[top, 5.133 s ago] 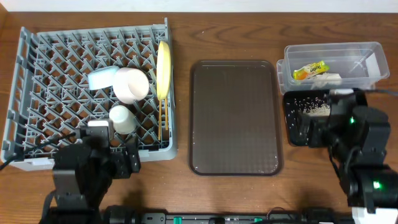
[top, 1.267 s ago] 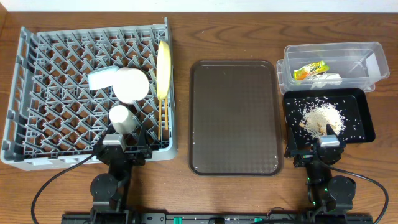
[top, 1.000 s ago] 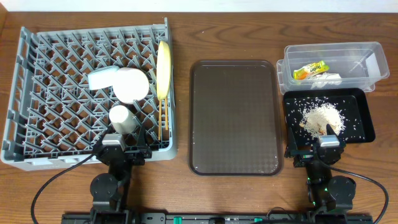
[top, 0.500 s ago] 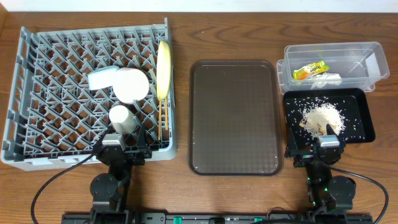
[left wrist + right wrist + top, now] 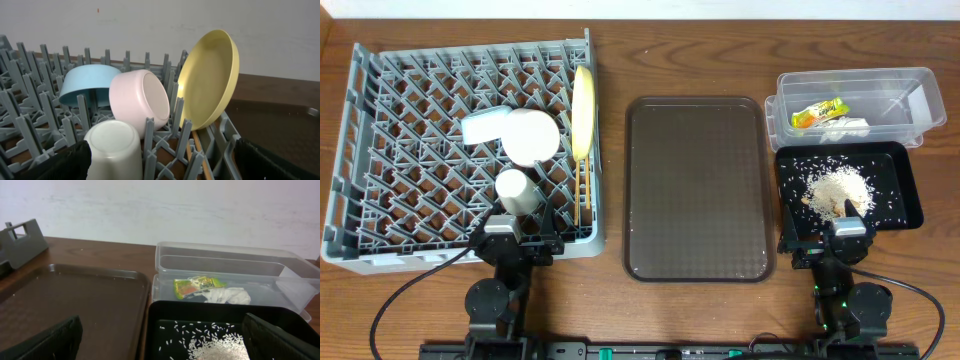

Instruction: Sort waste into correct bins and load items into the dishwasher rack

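**Two idle robot arms facing a loaded dish rack and two filled waste bins**

The left gripper (image 5: pixel 518 240) sits at the near table edge. Its two dark fingers (image 5: pixel 60 162) are spread wide, released, holding nothing. Directly ahead of it is one big grey dish rack (image 5: pixel 380 120) with five items inside. Closest to the fingers is one small white cup (image 5: pixel 114 150), standing upside down. Just beyond the cup are two bowls tipped on their sides and touching: one light blue bowl (image 5: pixel 85 87) to the left and one white bowl (image 5: pixel 142 102), pinkish in the wrist view. Ahead and to the right, one yellow plate (image 5: pixel 210 80) stands on edge. One pair of wooden chopsticks (image 5: pixel 581 190) lies below the plate.

The right gripper (image 5: pixel 832 240) is likewise released, its fingers (image 5: pixel 45 342) wide apart and empty. Just ahead of it is one black tray (image 5: pixel 912 200) holding one heap of rice scraps (image 5: pixel 838 188) with loose grains scattered around. Beyond that is one clear tub (image 5: pixel 910 85) with two wrappers lying side by side: one green-and-orange snack wrapper (image 5: pixel 199 286) and one crumpled white wrapper (image 5: pixel 227 296). One brown serving tray (image 5: pixel 698 190) lies between the two grippers, ahead of both.
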Robot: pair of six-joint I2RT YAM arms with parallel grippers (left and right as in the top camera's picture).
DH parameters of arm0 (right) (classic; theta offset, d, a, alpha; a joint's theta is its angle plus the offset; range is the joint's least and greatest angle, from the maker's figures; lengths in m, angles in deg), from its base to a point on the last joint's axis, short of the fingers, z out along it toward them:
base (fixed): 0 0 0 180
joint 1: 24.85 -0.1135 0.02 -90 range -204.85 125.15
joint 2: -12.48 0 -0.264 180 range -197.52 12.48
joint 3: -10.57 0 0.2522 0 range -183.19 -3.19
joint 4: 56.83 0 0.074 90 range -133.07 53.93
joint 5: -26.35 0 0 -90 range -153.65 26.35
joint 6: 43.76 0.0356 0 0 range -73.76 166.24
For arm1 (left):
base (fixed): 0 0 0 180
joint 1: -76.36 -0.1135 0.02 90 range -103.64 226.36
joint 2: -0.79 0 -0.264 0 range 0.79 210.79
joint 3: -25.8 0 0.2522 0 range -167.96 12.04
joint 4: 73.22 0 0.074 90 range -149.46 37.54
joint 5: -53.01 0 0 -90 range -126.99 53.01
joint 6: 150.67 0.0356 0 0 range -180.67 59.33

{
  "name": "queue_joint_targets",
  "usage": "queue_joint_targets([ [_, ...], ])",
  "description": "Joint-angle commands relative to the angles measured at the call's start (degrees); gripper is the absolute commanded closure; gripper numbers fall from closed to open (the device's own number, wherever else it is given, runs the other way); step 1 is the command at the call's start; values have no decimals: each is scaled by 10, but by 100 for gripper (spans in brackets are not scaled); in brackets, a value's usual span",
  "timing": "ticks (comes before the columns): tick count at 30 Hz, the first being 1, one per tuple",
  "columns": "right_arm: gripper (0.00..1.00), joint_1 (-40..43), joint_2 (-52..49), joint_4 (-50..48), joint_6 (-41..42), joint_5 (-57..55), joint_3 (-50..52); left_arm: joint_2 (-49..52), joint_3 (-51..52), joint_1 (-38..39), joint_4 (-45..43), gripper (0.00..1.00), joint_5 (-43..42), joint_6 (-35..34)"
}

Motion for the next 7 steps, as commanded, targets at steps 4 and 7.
queue_joint_targets([
  [4,1,-7,0,2,-7,4,1,-3,6,3,25,7,-2,-3],
  [7,1,-7,0,2,-7,4,1,-3,6,3,25,7,-2,-3],
])
